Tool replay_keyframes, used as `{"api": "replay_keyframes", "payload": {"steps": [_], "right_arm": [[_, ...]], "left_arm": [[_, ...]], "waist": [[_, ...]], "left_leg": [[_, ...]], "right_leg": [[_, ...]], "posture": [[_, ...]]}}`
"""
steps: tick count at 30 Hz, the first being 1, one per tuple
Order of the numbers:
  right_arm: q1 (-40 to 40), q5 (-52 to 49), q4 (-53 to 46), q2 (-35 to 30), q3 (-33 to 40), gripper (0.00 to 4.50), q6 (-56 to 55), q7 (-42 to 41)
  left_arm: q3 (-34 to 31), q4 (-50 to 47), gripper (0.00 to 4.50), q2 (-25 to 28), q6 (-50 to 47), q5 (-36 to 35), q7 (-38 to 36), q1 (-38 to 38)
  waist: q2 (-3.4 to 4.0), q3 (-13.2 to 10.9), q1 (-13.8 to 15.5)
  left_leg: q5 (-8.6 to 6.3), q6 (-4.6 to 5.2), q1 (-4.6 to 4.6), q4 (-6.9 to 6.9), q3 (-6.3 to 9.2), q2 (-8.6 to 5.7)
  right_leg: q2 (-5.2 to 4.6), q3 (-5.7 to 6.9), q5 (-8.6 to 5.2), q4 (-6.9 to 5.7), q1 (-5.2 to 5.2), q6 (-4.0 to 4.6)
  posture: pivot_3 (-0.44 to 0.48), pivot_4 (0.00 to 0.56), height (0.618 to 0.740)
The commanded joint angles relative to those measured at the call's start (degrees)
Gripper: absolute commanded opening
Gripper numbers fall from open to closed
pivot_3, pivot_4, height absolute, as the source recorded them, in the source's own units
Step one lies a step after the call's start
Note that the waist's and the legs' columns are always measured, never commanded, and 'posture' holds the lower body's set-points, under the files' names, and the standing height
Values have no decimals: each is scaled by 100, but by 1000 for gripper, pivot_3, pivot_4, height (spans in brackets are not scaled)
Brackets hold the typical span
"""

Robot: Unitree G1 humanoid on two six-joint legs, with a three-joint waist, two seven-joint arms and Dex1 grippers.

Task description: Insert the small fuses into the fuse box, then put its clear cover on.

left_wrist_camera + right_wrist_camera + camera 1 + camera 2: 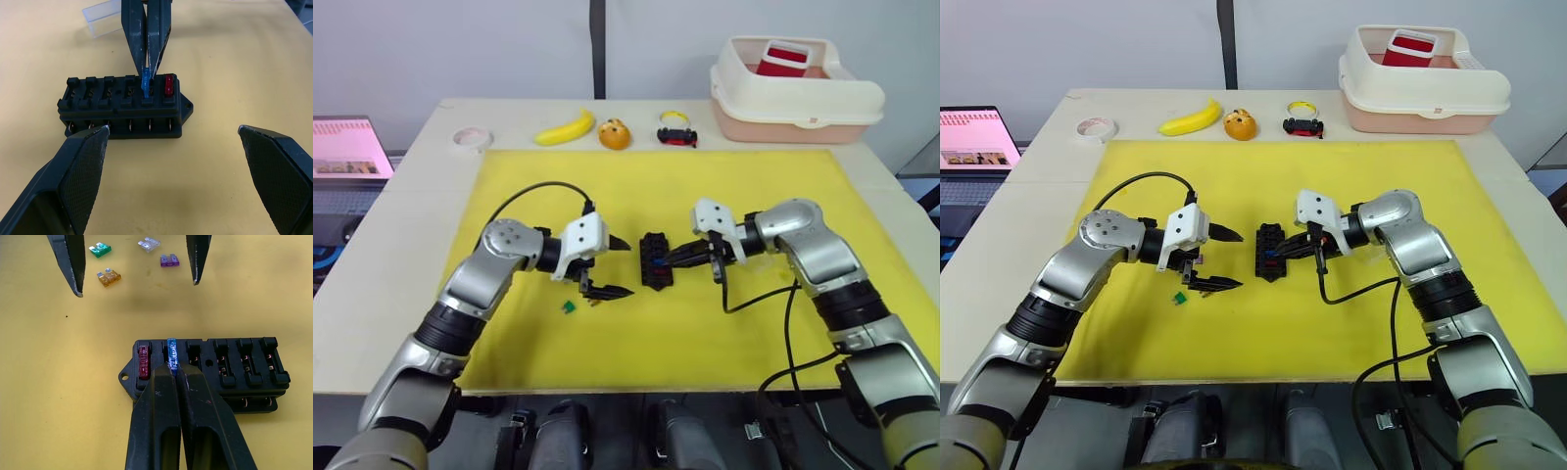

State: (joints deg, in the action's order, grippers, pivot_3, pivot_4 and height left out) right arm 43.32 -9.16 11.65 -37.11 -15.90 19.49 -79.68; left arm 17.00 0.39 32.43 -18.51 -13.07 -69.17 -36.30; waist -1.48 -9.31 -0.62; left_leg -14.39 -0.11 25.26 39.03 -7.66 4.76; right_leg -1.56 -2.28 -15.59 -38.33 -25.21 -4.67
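Right jaws clamp blue fuse [171, 352] over fuse box [210, 374] slot | left jaws apart, beside box

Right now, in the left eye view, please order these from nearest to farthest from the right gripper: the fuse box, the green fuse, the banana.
1. The fuse box: directly at the right gripper tips, mat centre.
2. The green fuse: on the mat left of the box, below the left gripper.
3. The banana: far table edge, off the mat.
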Motion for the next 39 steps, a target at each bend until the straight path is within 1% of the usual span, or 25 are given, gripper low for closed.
{"api": "replay_keyframes", "payload": {"steps": [1,14,24,31,39], "right_arm": [[163,14,17,24,-31,0,-122,-108],[414,212,452,118,-151,0,-429,-117],[418,464,724,122,-299,0,-531,-88],[362,585,799,98,-385,0,-560,2],[383,497,744,157,-323,0,-377,20]], "left_arm": [[-147,-71,4425,-7,36,-38,25,-112],[-143,-87,4425,7,31,-45,45,-101],[-136,-112,4425,2,16,-46,65,-84],[-131,-144,4425,7,6,-49,70,-61],[-133,-162,4425,13,-20,-59,66,-54]], "waist": [[0,0,0],[0,0,-1],[0,0,-1],[1,1,-2],[1,1,-2]], "left_leg": [[0,0,0,0,0,0],[0,0,0,0,0,0],[0,-1,-1,0,0,0],[0,-1,-3,0,-1,0],[0,-1,-10,0,0,0]], "right_leg": [[0,0,0,0,0,0],[0,0,0,0,0,0],[0,0,0,-1,1,0],[0,0,0,-1,2,0],[0,0,0,0,9,0]], "posture": [[0,150,739],[0,150,739],[0,150,739],[0,150,739],[0,150,739]]}}
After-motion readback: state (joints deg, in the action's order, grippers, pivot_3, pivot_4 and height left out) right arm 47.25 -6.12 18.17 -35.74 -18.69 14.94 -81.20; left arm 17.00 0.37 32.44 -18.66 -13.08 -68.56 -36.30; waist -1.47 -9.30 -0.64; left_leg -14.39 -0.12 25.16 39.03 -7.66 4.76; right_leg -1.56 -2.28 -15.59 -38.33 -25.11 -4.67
